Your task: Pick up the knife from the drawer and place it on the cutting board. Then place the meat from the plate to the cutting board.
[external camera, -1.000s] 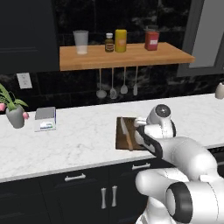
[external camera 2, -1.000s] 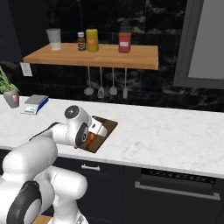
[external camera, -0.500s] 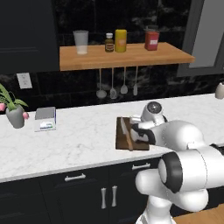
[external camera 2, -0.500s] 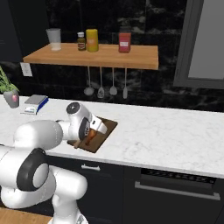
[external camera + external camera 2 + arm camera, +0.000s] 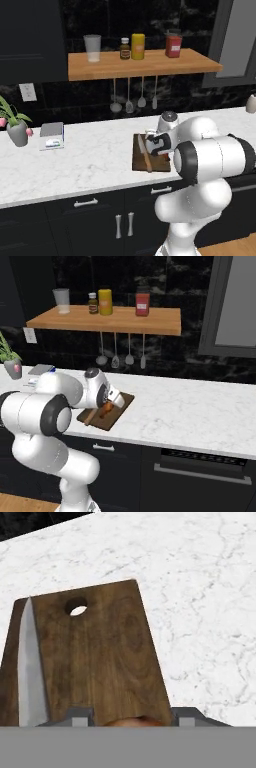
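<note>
We see our hand (image 5: 134, 716) low over the cutting board (image 5: 100, 657) on the bench (image 5: 200, 587), grasping the meat (image 5: 106, 406) (its orange edge between the fingertips), beside the knife (image 5: 145, 155).

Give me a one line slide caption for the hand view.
Gripper holding the meat over the cutting board, knife lying along its edge.

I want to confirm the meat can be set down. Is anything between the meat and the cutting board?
Nothing visible blocks it. The meat sits between the gripper fingers just above bare cutting board; the knife lies along one edge, aside.
</note>
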You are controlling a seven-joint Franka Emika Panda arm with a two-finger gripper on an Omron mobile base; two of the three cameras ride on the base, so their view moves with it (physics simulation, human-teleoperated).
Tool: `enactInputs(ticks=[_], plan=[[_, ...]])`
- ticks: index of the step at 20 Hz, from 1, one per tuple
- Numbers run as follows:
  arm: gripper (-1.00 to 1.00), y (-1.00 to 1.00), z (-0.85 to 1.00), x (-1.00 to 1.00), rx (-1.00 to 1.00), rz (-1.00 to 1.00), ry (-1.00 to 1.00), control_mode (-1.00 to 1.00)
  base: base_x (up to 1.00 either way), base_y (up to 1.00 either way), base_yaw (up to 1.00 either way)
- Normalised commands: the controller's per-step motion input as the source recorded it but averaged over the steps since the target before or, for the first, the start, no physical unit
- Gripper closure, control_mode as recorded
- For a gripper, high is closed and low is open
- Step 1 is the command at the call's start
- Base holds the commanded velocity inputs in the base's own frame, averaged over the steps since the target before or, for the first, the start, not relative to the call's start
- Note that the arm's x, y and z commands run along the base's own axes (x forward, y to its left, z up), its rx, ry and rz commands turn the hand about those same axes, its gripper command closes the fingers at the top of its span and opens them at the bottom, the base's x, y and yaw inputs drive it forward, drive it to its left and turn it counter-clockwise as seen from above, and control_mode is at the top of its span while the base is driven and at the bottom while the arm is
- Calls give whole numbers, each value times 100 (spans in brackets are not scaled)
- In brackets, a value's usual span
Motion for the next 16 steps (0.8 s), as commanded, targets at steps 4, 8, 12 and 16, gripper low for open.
enactInputs(ticks=[4,8,12,16], plan=[[100,5,-21,43,1,0,14,-100,0,0,0],[100,5,-16,29,0,0,9,-100,0,0,0],[-100,5,-13,24,0,0,6,-100,0,0,0],[-100,0,-14,31,1,0,5,-100,0,0,0]])
